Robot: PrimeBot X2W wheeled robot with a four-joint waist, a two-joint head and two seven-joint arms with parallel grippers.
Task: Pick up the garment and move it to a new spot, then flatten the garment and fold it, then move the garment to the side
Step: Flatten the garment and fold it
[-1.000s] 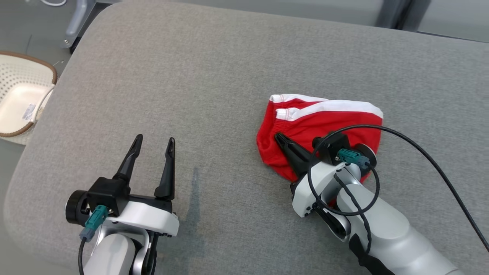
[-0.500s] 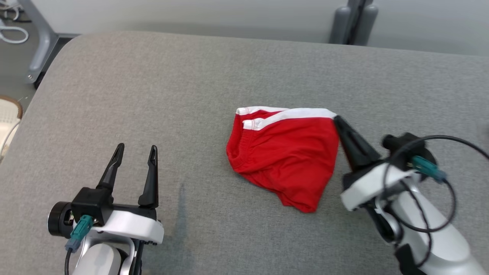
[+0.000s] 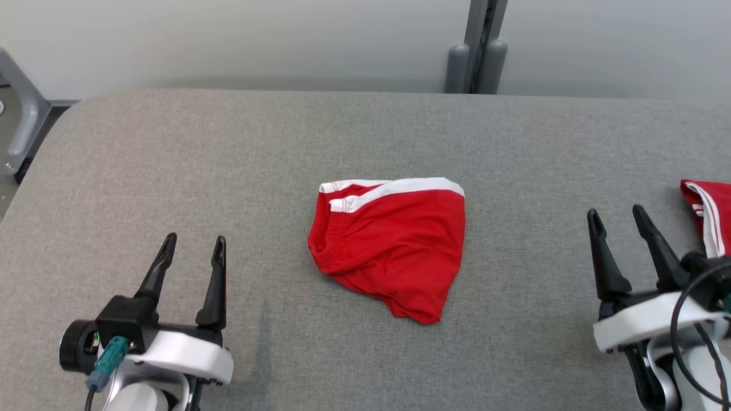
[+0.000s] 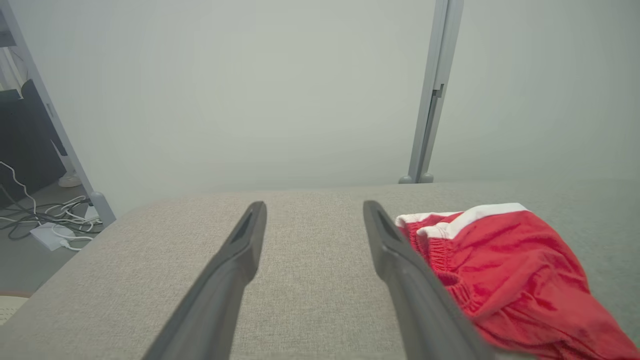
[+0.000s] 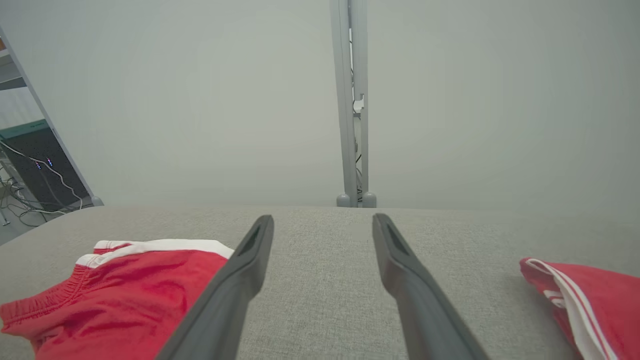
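The garment [image 3: 394, 251] lies folded in a red bundle with white striped trim at the middle of the grey padded table [image 3: 228, 160]. Nothing touches it. My left gripper [image 3: 194, 242] stands open at the lower left, well clear of the cloth. In the left wrist view the garment [image 4: 510, 270] lies just right of my open left gripper [image 4: 314, 207]. My right gripper [image 3: 617, 214] is open at the lower right with nothing between its fingers. The right wrist view has the garment [image 5: 125, 295] to the left of the open right gripper [image 5: 322, 220].
A second red cloth with white stripes [image 3: 708, 211] lies at the table's right edge, close to my right gripper; it is also in the right wrist view [image 5: 585, 295]. A grey post [image 3: 477, 57] stands behind the table's far edge.
My right gripper, shut at the garment a second ago, has let go, opened and drawn back to the right. The head camera has turned, so the whole picture has shifted.
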